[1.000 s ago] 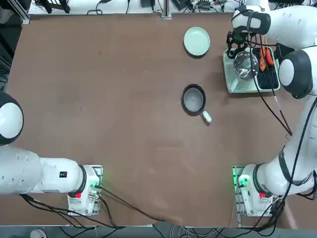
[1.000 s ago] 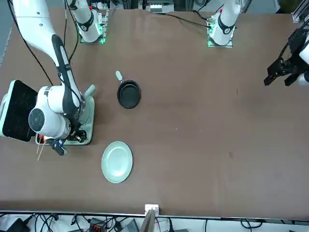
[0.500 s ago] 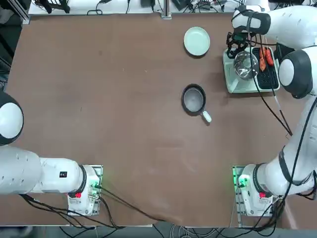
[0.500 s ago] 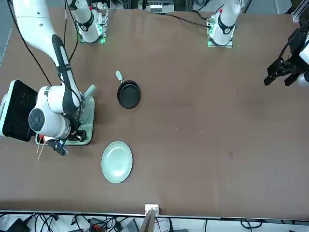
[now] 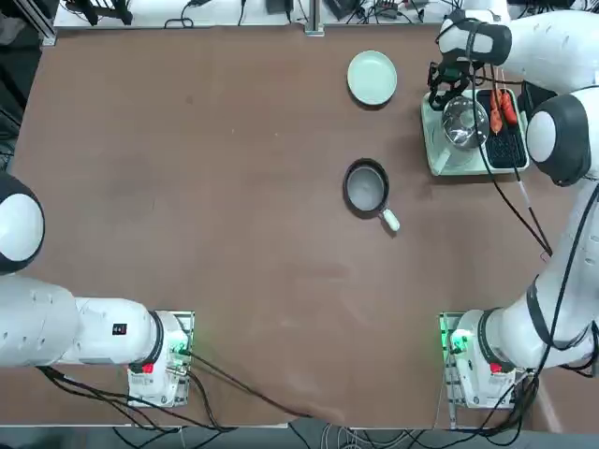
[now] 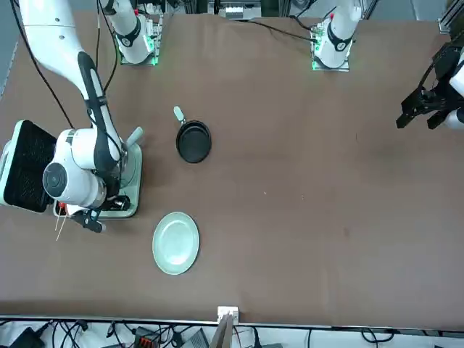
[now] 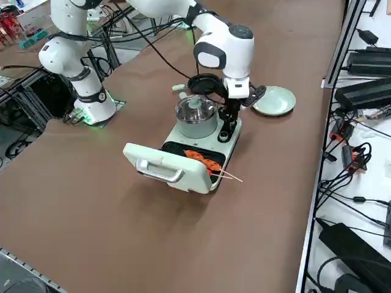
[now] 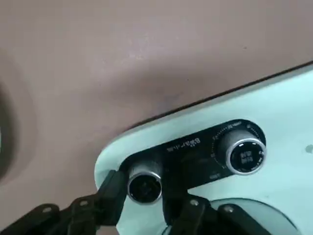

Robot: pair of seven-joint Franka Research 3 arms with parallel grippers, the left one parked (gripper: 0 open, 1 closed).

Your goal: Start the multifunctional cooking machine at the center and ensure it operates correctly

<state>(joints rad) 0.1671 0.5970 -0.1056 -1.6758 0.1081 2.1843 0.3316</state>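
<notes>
1. Right gripper (image 8: 144,205): set low over the control end of the multifunctional cooking machine (image 5: 459,154), at the edge nearest the round plate. The two fingers (image 8: 110,196) stand one on each side of a silver-faced knob (image 8: 144,185), close against its rim; whether they already pinch it cannot be told, though the straddling pose suits a twist of that knob, judged the step in hand.

2. Second knob (image 8: 243,152): beside the first on the same black control strip of the cooking machine, ringed with printed marks and untouched. Its free state suggests only one control is being addressed.

3. Cooking machine body: pale green, lying on the tabletop (image 5: 234,187) well off toward the working arm's own side, not at the middle. The steel pot (image 7: 197,116) sits just behind the control strip; past it the grill plate carries orange-red food (image 7: 203,161) on thin sticks, and the hinged lid (image 7: 165,166) lies folded open at the machine's outer end, leaving both cooking zones exposed.

4. Frying pan (image 5: 366,188): apart from the machine, toward the tabletop's middle.

5. Round plate (image 5: 372,77): near the machine's control end, not touching it; the gripper works between plate and pot.
</notes>
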